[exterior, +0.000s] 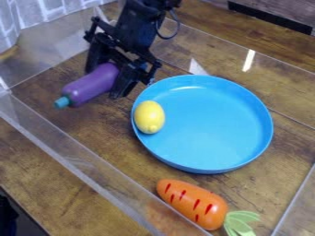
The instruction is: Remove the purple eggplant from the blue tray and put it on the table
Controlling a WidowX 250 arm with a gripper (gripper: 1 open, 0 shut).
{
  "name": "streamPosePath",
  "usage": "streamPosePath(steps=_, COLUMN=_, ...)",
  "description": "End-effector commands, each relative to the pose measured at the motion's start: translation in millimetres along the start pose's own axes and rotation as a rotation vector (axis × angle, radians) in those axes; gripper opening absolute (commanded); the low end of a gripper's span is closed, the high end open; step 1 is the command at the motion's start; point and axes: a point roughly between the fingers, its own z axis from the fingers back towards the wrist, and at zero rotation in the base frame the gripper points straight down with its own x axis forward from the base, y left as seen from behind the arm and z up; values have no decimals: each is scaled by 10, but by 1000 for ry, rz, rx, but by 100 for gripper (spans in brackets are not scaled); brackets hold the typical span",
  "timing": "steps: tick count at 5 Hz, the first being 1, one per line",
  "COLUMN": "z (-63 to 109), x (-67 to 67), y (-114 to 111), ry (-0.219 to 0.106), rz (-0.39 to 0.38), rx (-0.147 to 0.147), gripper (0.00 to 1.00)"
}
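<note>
A: Where was the purple eggplant [88,86]?

B: Clear of the blue tray [234,147], just beside its rim and low over the table [62,175], clamped in the gripper [121,76] with its stem end tilted down, probably for setting down.

A: Any writing?

B: None was legible, not even on the lemon [147,116] or carrot [191,203].

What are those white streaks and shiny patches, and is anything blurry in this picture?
In the camera view, the streaks are room light glaring off the clear acrylic walls; the blue tray carries a soft sheen; the tool and the purple eggplant it holds look slightly smeared; the lemon and carrot are sharper.
</note>
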Motion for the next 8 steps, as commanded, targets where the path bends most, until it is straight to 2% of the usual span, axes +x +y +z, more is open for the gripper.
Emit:
streamPosePath(steps=1, z=56, x=14, y=126, ry=-57, rz=34, rx=-6, gripper=0)
streamPosePath(steps=3, z=-182, x=126, y=149, ry=-54, rz=30, rx=-3, gripper=0)
streamPosePath(steps=4, z=-247, x=201, y=141, ry=-58, rz=24, rx=7, gripper=0)
streamPosePath(steps=8, z=-225, x=438, y=145, ry=-106, rz=-10, rx=42, gripper=0)
